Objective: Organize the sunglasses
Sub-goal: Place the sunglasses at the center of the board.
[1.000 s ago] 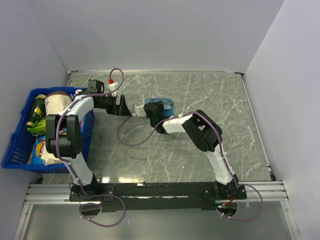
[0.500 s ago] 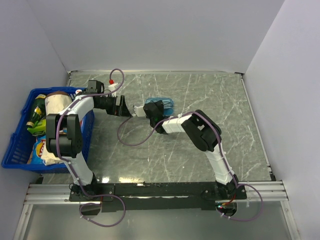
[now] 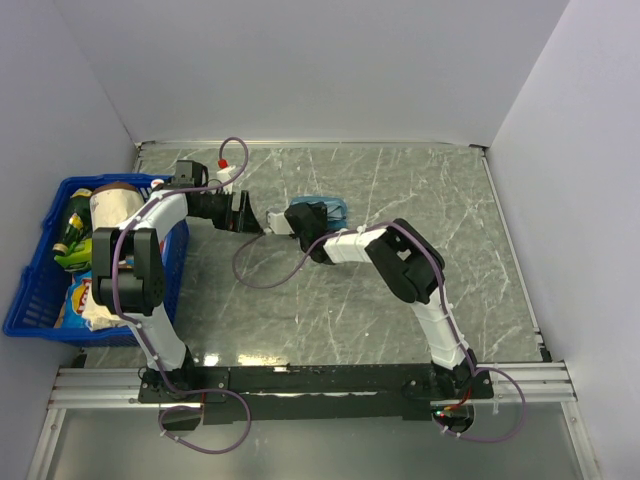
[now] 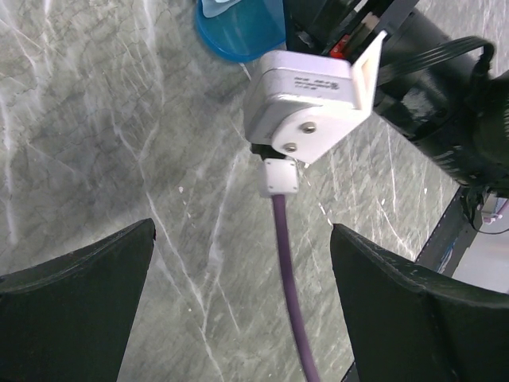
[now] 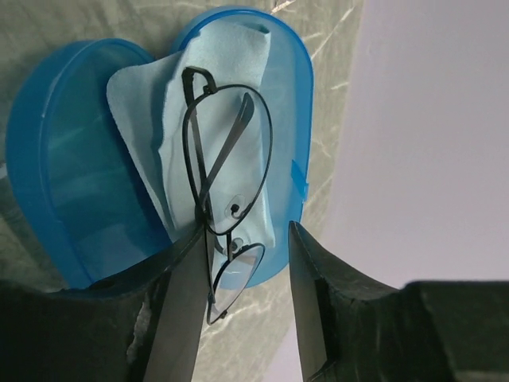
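Inside the open blue case [image 5: 56,183], the sunglasses [image 5: 225,191] lie on the cloth [image 5: 171,119], with the right pincer [image 5: 245,247] parted and straddling their near end. Beside the case, the left pincer [image 4: 242,239] gapes wide over the counter [image 4: 95,119].

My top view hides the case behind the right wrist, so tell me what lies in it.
Observer: The blue case lies open, the light-blue cloth inside it and the sunglasses on the cloth.
Operator: Report the right grip.
Observer: The right gripper has a finger on either side of the sunglasses; whether they pinch is unclear.
Operator: Now the left.
Observer: The left gripper is open, nothing between its fingers, over the table.
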{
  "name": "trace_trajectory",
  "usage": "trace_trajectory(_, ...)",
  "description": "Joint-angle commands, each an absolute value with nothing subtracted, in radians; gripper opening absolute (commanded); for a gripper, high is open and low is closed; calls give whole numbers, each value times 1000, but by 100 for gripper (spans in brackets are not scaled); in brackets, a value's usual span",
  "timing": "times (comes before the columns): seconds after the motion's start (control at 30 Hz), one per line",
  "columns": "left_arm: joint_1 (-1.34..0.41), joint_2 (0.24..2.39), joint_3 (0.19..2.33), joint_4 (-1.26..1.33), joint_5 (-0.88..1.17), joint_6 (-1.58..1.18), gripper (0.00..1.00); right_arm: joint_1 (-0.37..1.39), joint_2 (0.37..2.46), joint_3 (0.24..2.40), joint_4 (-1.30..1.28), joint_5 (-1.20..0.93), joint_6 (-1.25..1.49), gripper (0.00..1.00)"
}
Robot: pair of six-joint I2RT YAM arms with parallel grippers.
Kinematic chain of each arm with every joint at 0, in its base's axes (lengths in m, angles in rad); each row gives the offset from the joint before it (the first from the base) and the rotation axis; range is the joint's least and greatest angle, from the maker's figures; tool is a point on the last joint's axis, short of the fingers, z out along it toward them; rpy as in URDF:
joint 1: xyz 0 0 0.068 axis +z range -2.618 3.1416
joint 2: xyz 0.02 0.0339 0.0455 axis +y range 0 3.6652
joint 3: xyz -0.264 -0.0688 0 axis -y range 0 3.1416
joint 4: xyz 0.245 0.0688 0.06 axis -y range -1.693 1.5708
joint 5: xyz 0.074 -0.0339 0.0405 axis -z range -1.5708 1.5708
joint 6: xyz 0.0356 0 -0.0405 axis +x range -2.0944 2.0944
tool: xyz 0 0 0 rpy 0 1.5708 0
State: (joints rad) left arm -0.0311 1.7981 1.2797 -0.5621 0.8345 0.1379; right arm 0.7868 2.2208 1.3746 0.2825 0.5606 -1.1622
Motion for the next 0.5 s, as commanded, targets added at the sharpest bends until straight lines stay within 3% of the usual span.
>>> trace_trajectory(0.0,-25,1810,1301,-564,873,161,96,781,2140,1430,148,492,-1071,52)
trace_trajectory(0.13,-25,1810,1301,-568,876,163,97,778,2115,1431,108,459,-1066,56)
trace_trajectory(0.37,-25,1810,1301,-566,877,163,96,755,2079,1488,-70,361,-986,74)
trace_trajectory(0.47,-25,1810,1301,-568,877,161,97,744,2060,1491,-87,336,-973,77)
